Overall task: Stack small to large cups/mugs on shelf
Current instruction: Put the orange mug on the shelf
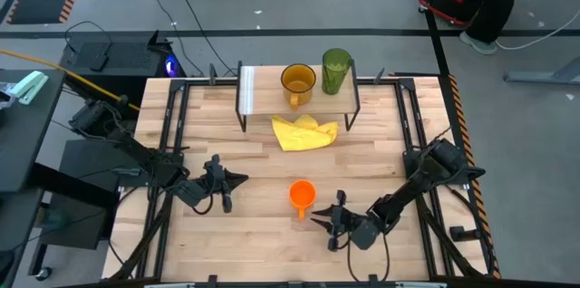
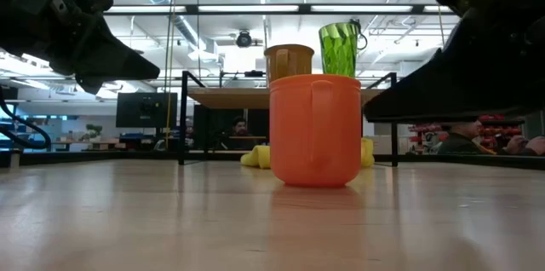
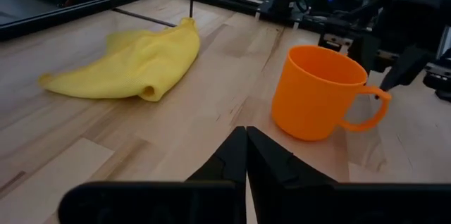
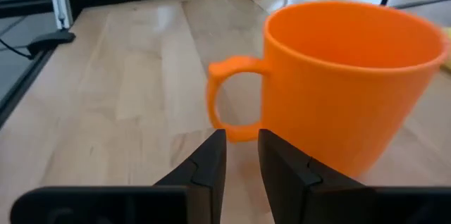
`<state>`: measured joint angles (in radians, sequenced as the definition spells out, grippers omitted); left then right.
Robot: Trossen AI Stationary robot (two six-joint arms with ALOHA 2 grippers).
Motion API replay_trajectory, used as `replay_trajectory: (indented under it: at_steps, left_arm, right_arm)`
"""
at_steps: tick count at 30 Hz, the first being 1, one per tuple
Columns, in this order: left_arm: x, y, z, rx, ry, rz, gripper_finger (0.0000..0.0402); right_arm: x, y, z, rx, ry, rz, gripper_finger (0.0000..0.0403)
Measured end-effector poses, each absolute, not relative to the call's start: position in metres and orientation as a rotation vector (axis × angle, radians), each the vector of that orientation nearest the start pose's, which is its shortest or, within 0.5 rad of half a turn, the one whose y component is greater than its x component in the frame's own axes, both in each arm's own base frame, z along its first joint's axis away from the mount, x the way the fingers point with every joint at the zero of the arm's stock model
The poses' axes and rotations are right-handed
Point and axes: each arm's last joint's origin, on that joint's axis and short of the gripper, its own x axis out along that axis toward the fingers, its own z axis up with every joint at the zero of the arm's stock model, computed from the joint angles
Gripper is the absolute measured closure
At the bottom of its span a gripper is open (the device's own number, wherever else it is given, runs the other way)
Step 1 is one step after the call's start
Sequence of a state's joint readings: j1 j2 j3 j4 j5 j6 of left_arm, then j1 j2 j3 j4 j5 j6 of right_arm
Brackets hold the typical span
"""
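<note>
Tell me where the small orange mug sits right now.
In the high view the small orange plastic mug stands upright on the slatted wooden tabletop, nearer the right hand, in front of the crumpled yellow cloth.

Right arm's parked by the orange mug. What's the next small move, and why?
Probably open the right gripper wider and ease forward onto the handle of the orange mug. Its fingers are nearly closed just short of the handle, and the mug stands upright on the table, not yet on the shelf. The left gripper waits shut off to the side.

Orange mug (image 2: 315, 130) hides the yellow cloth's (image 2: 254, 157) middle.
</note>
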<state>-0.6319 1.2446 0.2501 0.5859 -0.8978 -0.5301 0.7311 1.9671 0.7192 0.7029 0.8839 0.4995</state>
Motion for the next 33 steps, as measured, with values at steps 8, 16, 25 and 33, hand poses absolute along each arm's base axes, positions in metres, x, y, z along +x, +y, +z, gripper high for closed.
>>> replay_trajectory:
  at_steps: [8,16,25,33]
  left_arm:
    - [0.173,-0.099,0.146,-0.235,0.223,0.327,0.0376]
    - [0.173,-0.099,0.146,-0.242,0.222,0.328,0.0383]
    - [0.173,-0.099,0.146,-0.24,0.224,0.328,0.0383]
    - [0.173,-0.099,0.146,-0.24,0.226,0.328,0.0381]
  right_arm:
    - [0.265,0.205,0.086,0.116,0.305,-0.202,0.0311]
    - [0.272,0.209,0.093,0.091,0.284,-0.175,0.0312]
    - [0.286,0.199,0.082,0.108,0.311,-0.183,0.0312]
    - [0.297,0.2,0.077,0.096,0.313,-0.129,0.0312]
